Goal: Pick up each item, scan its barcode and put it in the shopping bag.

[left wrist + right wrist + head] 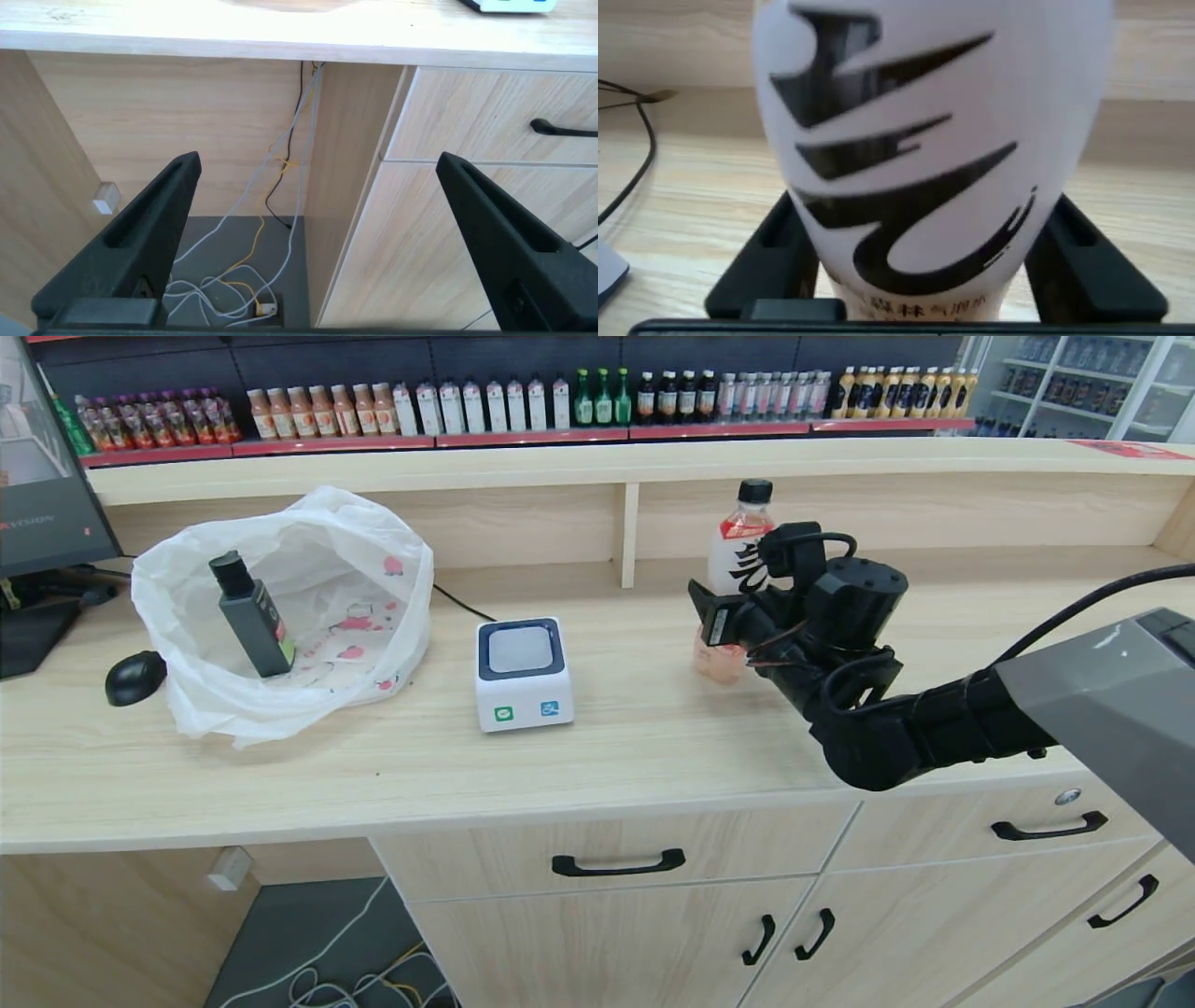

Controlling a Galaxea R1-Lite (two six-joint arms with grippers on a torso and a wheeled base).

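A pink drink bottle (pixel 740 555) with a white label and a black cap stands on the wooden counter (pixel 607 747), right of centre. My right gripper (pixel 728 621) is closed around its lower half, one finger on each side. Seen from the right wrist, the bottle (pixel 924 140) takes up the whole gap of the gripper (pixel 924 280). A white barcode scanner (pixel 521 672) sits mid-counter. The white shopping bag (pixel 392 551) stands open at the left with a dark green bottle (pixel 252 616) upright inside. My left gripper (pixel 318 187) hangs open and holds nothing.
A black mouse (pixel 135 677) lies left of the bag and a monitor (pixel 47 476) stands at the far left. A raised shelf runs behind the counter. Drawers and cabinet doors sit below, with loose cables (pixel 252 280) on the floor in the open bay.
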